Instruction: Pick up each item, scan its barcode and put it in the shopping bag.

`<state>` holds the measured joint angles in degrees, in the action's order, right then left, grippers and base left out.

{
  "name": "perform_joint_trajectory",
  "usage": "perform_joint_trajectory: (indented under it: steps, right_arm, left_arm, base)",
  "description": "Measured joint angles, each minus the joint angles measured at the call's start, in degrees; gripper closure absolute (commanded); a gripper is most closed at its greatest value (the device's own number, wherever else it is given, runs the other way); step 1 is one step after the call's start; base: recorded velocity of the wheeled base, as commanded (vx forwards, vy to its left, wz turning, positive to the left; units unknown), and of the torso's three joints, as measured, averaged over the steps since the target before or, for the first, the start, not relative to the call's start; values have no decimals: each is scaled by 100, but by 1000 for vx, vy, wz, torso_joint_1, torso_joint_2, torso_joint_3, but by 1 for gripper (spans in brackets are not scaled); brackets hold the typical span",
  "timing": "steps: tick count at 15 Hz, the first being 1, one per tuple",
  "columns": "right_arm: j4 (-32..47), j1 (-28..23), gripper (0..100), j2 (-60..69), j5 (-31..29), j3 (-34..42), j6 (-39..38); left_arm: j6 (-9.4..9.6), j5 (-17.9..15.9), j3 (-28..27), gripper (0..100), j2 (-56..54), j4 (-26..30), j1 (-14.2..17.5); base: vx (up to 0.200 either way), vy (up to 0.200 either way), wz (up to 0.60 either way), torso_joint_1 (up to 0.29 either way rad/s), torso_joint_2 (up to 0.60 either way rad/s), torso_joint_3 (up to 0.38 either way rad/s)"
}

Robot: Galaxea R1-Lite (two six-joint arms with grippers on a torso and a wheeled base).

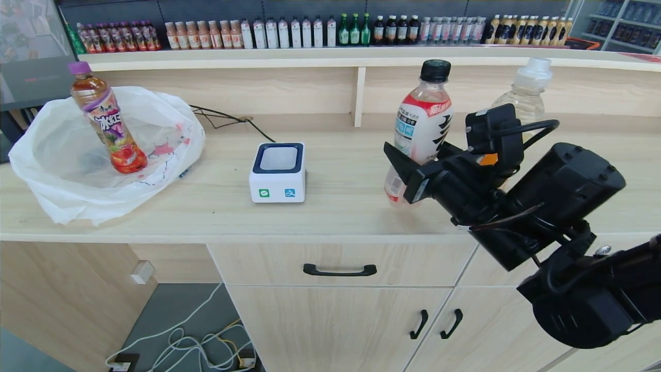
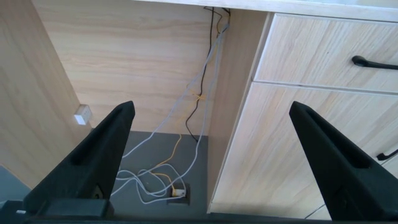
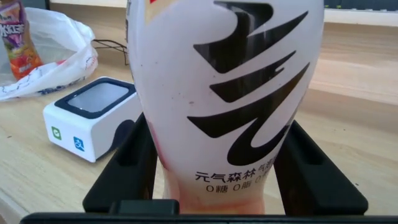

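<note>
So our right pincer (image 1: 413, 173) is clamped low on the white-label bottle (image 1: 423, 124), which is toward the right end of the desk (image 1: 335, 217), roughly midway between the front and back edges. It leans a bit, and we can't tell if its base is touching the wood. What worries us is that the bottle is smooth, glossy plastic with a curvy waist and a black screw cap. With a grip that low it looks top-heavy to us, so it could pivot or slide between the flat black fingers on the way over. The clear bottle (image 1: 526, 93) stands to its right, about midway between the front and back edges, and a sloppy swing could knock it over. The scanner (image 1: 278, 172) is a small white box with a glassy top in the middle of the desk. If the barcode faces the wrong way, it probably just won't read. The shopping bag (image 1: 62, 170) at the left end is thin, floppy, crinkly film. A tea bottle (image 1: 108, 124) already leans inside it, so a careless drop might topple that or collapse the rim. Our left pincer (image 2: 211, 155) hangs wide open below the desk, in front of the cabinet.
</note>
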<state>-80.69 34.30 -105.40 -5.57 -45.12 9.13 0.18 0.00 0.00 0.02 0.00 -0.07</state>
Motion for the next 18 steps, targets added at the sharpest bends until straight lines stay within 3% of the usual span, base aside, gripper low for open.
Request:
perform_joint_trajectory:
  steps: [5, 9, 18]
  right_arm:
    - [-788, 257, 100, 355, 2, 1102, -35]
    - [-930, 541, 100, 711, 10, 2000, -87]
    - [-928, 703, 100, 1209, 108, 2417, -82]
  left_arm:
    - [0, 0, 0, 0, 0, 0, 2]
    - [0, 0, 0, 0, 0, 0, 5]
    - [-2, 0, 0, 0, 0, -2, 7]
  base:
    - [0, 0, 0, 0, 0, 0]
    - [0, 0, 0, 0, 0, 0]
    - [0, 0, 0, 0, 0, 0]
